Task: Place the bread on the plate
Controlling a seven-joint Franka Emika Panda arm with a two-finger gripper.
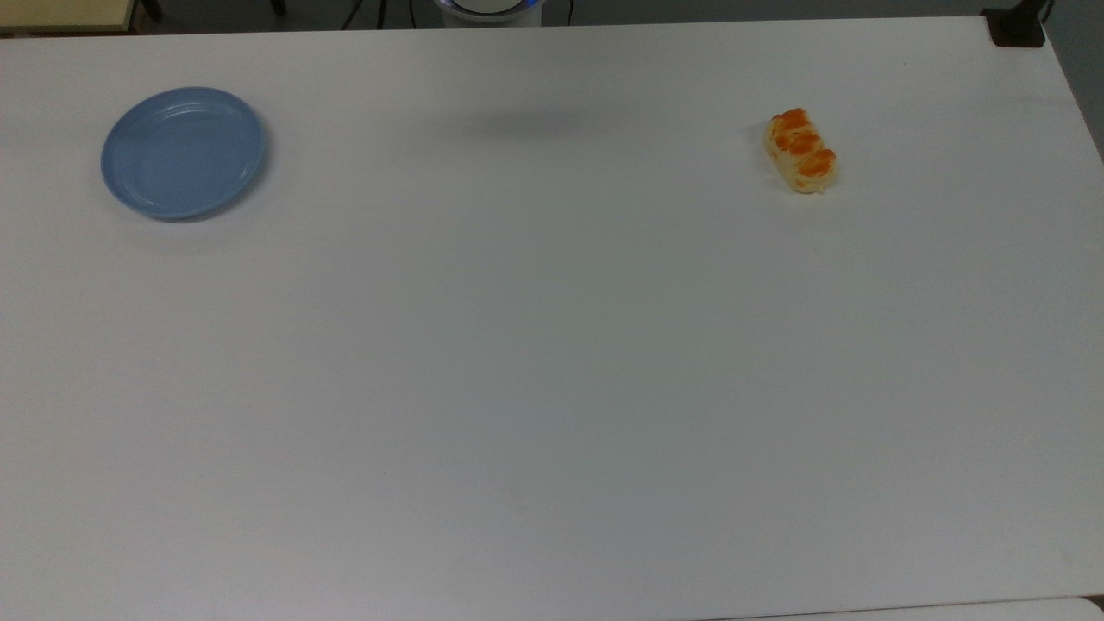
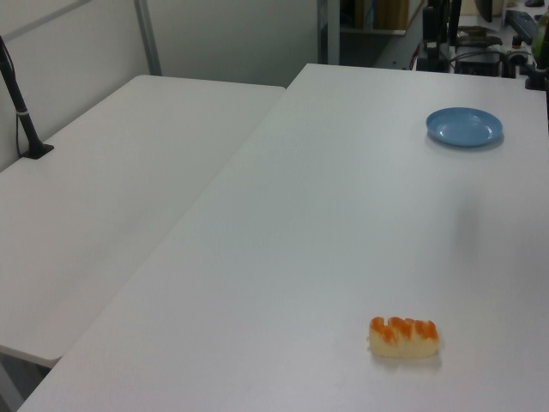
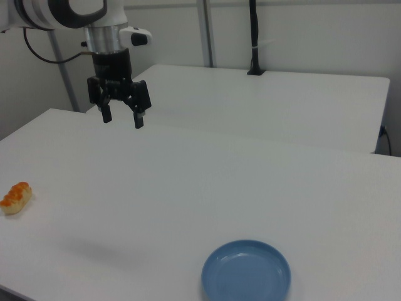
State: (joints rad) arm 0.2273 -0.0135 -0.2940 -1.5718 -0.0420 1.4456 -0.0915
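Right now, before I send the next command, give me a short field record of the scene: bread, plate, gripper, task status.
bread: lying on the white table, near the top view's right
plate: light blue, nothing on it, near the top view's left
bread to plate: far apart, bare tabletop between them
gripper: open, raised above the table in the right view, holding nothing
task status: bread not yet picked up

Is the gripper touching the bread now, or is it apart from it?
Apart. In the right view the open gripper hangs high above the table, while the bread lies far off at the right view's left edge.
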